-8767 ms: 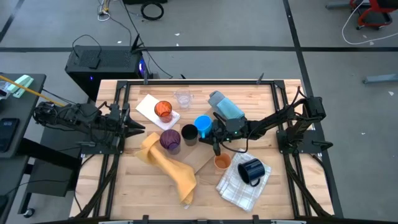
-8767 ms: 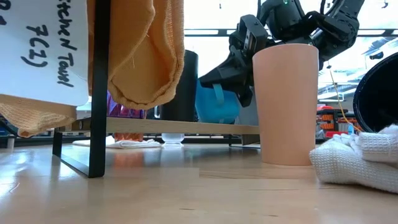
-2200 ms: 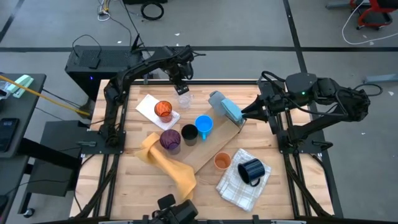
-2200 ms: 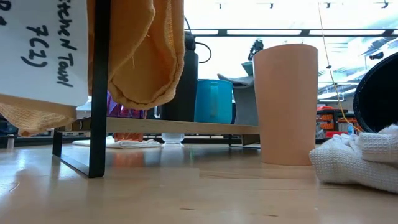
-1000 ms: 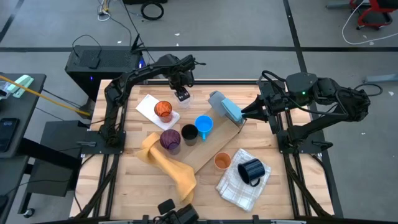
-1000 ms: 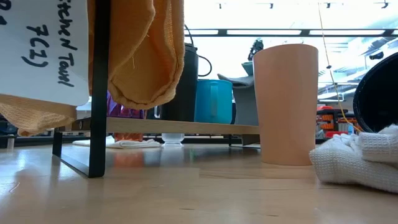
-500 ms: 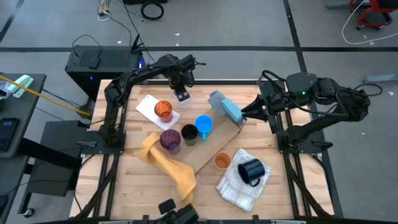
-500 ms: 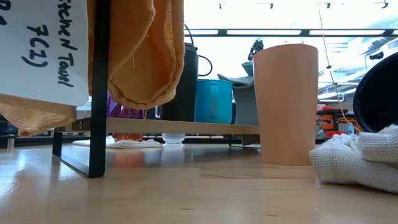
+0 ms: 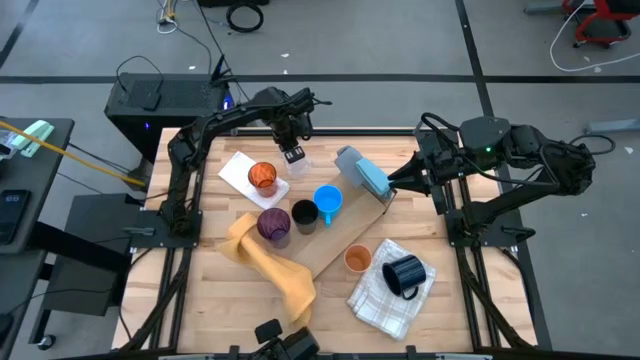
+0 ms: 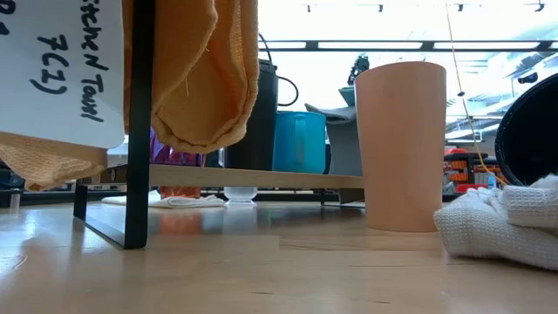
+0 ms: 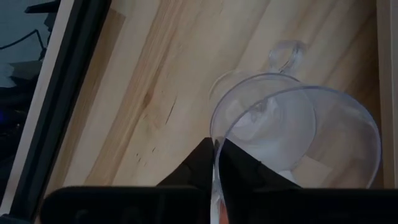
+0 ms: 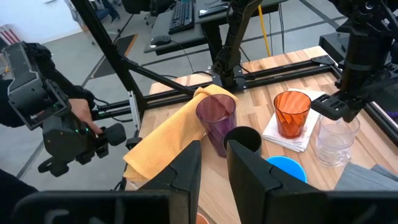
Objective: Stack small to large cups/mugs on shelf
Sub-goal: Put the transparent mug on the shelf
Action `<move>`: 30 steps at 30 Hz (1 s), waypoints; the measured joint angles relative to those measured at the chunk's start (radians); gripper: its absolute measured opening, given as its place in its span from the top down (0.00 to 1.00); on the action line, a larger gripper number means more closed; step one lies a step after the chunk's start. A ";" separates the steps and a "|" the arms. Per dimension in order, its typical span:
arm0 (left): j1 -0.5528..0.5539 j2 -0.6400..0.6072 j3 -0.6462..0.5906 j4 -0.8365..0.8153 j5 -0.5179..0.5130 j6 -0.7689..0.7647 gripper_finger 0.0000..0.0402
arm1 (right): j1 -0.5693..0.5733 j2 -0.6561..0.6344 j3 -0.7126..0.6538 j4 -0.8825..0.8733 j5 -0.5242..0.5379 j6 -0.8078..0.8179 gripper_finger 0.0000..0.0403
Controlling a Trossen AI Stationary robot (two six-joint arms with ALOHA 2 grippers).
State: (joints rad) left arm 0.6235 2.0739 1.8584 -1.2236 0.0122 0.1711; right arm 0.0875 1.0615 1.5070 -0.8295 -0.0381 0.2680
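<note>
Left pincer (image 11: pixel 214 163) pinches the rim of the clear plastic cup (image 11: pixel 292 134); next, lift it toward the wooden shelf (image 9: pixel 345 243). Right pincer's (image 9: pixel 392 182) state: part open.

In the low view the black mug (image 10: pixel 534 135) is cut by the frame edge, and the purple cup (image 10: pixel 174 157) hides behind the hanging yellow towel (image 10: pixel 205 74). In the left wrist view the clear cup (image 11: pixel 292 134) is partly hidden behind the left pincer (image 11: pixel 216 163).
</note>
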 joint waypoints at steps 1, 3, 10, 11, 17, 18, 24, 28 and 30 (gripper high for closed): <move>0.000 0.000 0.000 0.000 0.000 0.001 0.94 | 0.000 0.000 0.000 0.000 0.000 0.000 0.79; 0.000 0.000 0.000 -0.001 0.001 0.001 0.97 | 0.000 0.000 0.000 0.000 0.000 0.000 0.79; 0.000 0.000 0.000 -0.008 0.000 0.001 0.93 | 0.000 0.000 0.000 0.000 0.000 -0.002 0.79; 0.000 0.000 0.000 -0.011 0.000 0.001 0.92 | 0.000 0.000 0.000 -0.001 0.000 -0.002 0.79; 0.000 -0.017 0.000 -0.022 0.000 0.019 0.98 | 0.000 0.000 0.000 -0.011 0.000 -0.007 0.79; 0.000 -0.023 0.000 -0.022 0.000 0.019 0.98 | 0.000 0.000 0.000 -0.012 0.000 -0.008 0.79; 0.000 -0.059 0.001 -0.022 0.000 0.018 0.92 | 0.000 0.000 0.000 -0.016 0.000 -0.009 0.79; -0.001 -0.078 0.001 -0.028 0.000 0.017 0.94 | 0.000 0.000 0.000 -0.016 0.000 -0.010 0.79; -0.004 -0.086 0.001 -0.028 0.000 0.017 0.97 | 0.000 0.000 0.000 -0.016 0.000 -0.010 0.79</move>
State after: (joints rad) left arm 0.6194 1.9876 1.8593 -1.2513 0.0124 0.1879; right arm 0.0872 1.0611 1.5066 -0.8453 -0.0377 0.2583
